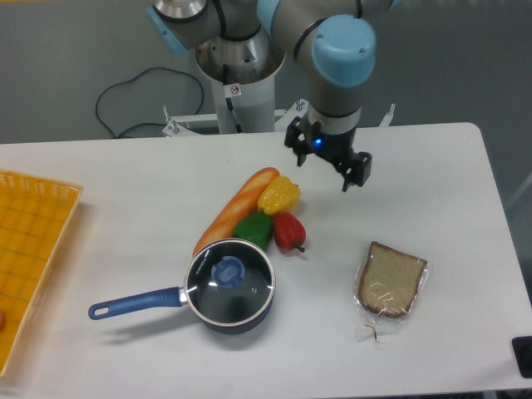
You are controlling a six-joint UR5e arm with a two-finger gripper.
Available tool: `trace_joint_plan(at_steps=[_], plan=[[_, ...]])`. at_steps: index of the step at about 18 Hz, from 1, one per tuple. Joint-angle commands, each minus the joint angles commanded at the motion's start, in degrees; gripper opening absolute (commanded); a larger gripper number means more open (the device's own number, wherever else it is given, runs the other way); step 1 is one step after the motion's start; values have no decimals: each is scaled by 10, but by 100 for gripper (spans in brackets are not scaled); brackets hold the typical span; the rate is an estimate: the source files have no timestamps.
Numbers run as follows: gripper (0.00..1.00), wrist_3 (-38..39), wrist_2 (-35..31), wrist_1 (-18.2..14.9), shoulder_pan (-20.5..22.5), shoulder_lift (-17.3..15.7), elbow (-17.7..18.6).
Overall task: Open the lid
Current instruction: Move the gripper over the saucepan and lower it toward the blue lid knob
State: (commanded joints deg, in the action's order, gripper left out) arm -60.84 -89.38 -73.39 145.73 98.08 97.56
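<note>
Glass lid (229,281) seated on saucepan (238,320), desk's front edge; gripper (329,163) empty, jaws wide. Centre squarely over blue knob (229,270), descend plumb.

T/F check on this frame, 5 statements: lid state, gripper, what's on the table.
1. The lid sits on the saucepan. True.
2. The gripper is clamped on the blue knob. False: it hangs open above the table's far side, away from the pan and holding nothing.
3. The bread slice lies to the image right of the saucepan. True.
4. The pan's long handle points toward the bread slice. False: it points image left, toward the yellow tray.
5. The baguette and three peppers lie just behind the pan. True.
</note>
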Motion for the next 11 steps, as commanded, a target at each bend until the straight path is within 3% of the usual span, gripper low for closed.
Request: trace_joint_plan(at_steps=[3,11], plan=[[100,48,0,15,-22,11,-1],[100,105,-2,11,-53,38,-25]])
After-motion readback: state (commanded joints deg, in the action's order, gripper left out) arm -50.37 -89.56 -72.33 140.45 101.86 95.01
